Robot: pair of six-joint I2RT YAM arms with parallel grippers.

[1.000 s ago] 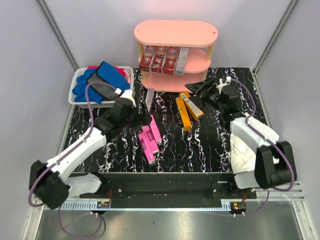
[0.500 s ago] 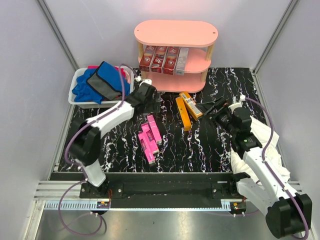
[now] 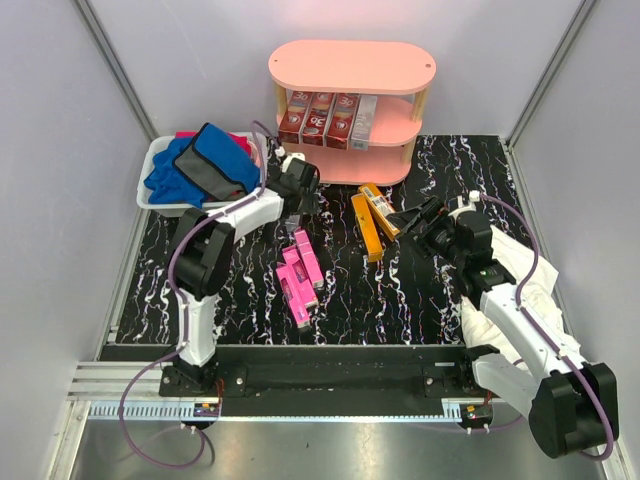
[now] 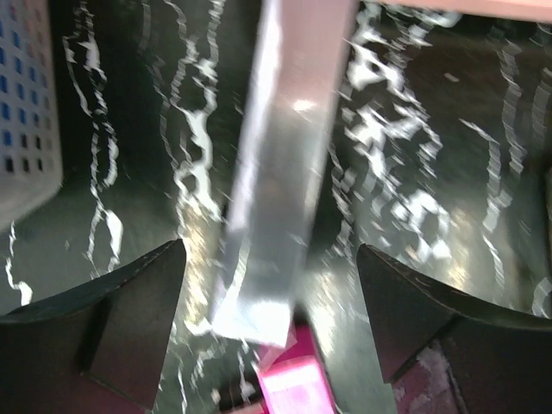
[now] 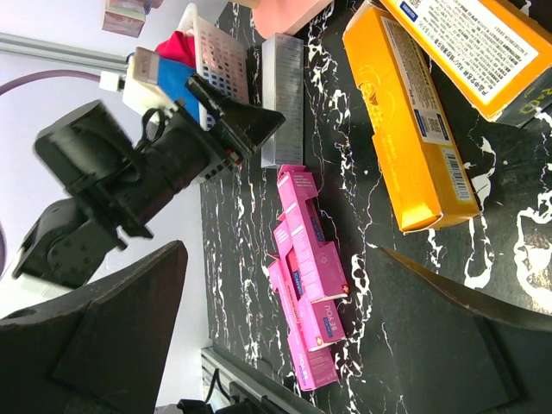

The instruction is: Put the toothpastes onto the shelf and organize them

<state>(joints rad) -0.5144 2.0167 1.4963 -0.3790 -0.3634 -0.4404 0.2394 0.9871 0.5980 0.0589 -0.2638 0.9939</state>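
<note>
My left tool (image 4: 269, 250) stands spread wide. Its two dark fingers (image 4: 129, 319) sit either side of a silver-grey cardboard toothpaste box (image 4: 276, 164), which lies on the black, white-veined marble tabletop (image 4: 414, 172). I see a gap at each finger, so it pinches nothing. A bright pink box end (image 4: 293, 388) shows just below the silver one.

From overhead, that tool hangs low in front of the bottom tier of the salmon-pink three-tier oval shelf (image 3: 350, 65), just beside the white plastic bin (image 3: 150, 175) of blue and grey cloths (image 3: 205, 160).

My right tool (image 5: 276, 252) is also spread wide and empty, held over the tabletop just right of two orange cardboard toothpaste boxes (image 3: 365, 225) that lie side by side near the shelf's foot.

Several bright pink toothpaste boxes (image 3: 300, 275) lie in a loose cluster mid-table, between the arms.

On the shelf's middle tier, dark red toothpaste boxes (image 3: 318, 117) stand in a row, end-on to the camera, with one silver-grey box (image 3: 364, 120) at their right.
</note>
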